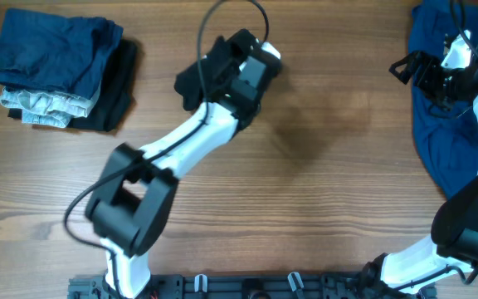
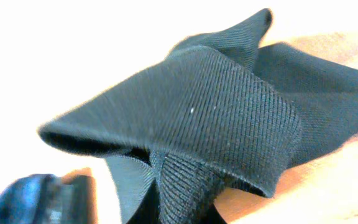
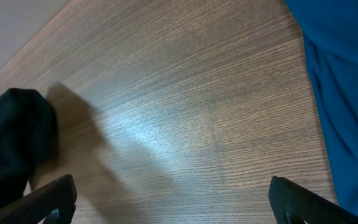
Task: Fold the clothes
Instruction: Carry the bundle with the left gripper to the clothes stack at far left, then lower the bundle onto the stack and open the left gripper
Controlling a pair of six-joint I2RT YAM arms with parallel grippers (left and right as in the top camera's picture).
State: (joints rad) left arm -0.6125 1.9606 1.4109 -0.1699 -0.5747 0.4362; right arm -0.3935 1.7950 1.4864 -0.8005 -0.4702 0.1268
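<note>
My left gripper (image 1: 208, 73) is shut on a black garment (image 1: 196, 76), bunched and held at the table's top middle. In the left wrist view the black garment (image 2: 216, 118) covers part of the frame and the fingertips show at the bottom edge. A blue garment (image 1: 442, 124) lies spread along the right edge; it also shows in the right wrist view (image 3: 347, 74). My right gripper (image 1: 413, 71) is open and empty above bare wood beside the blue garment; its fingertips (image 3: 173, 202) are wide apart. A stack of folded clothes (image 1: 60, 71) sits at the top left.
The wooden table (image 1: 322, 183) spans the view. The arm bases stand at the front edge (image 1: 247, 286). The left arm (image 1: 164, 158) stretches diagonally across the table's left middle.
</note>
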